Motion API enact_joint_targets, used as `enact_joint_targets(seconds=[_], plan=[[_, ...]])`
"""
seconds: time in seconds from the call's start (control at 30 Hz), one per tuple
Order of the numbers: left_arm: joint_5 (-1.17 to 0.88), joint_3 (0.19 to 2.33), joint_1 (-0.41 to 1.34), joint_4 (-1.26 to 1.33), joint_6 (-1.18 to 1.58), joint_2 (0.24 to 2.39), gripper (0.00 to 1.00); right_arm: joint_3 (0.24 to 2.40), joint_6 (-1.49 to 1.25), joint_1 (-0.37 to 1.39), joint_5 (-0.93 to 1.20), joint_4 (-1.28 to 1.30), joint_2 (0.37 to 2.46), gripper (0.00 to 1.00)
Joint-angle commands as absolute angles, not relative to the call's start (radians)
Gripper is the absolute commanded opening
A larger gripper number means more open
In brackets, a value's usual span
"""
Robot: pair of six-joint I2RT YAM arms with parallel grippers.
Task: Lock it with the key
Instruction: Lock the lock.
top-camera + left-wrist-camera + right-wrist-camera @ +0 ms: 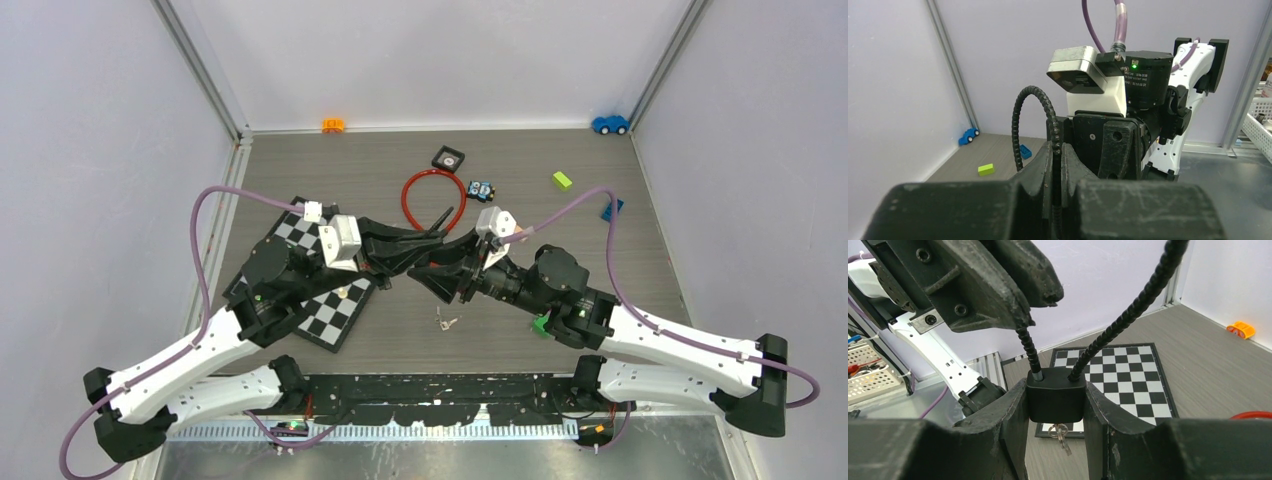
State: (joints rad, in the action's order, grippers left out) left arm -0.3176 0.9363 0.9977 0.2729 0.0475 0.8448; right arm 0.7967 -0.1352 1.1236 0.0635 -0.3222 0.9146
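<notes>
A black padlock (1055,402) with a ribbed black cable shackle (1138,305) is held off the table between the fingers of my right gripper (1054,387), which is shut on the lock body. My left gripper (1058,147) is shut on the cable (1020,115) just above the lock, and its fingers (998,285) show at the top of the right wrist view. In the top view the two grippers (425,242) (455,265) meet at mid-table. The key (445,321), on a small ring, hangs from the bottom of the lock, also visible between the right fingers (1062,436).
A checkerboard (320,295) lies under the left arm. Beyond the grippers are a red ring (412,190), a black square piece (449,157) and a small toy (481,188). A green block (562,180), blue brick (611,208), blue car (610,124) and orange piece (333,125) lie farther back.
</notes>
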Motion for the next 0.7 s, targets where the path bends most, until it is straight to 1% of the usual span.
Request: enact_joint_targets(seconds=[0.0,0.3,0.67], plan=[[-0.377,0.909,0.994,0.151,0.049,0.871,0.0,0.907,-0.209,1.129,0.016,-0.445,0.892,0.01],[-0.398,0.914,0.994,0.123,0.068,0.903,0.0,0.965,-0.238,1.129,-0.053,-0.384,0.902,0.01],[-0.407,0.908,0.994,0.112,0.079,0.944,0.0,0.963,-0.222,1.129,-0.1,-0.385,0.888,0.01]])
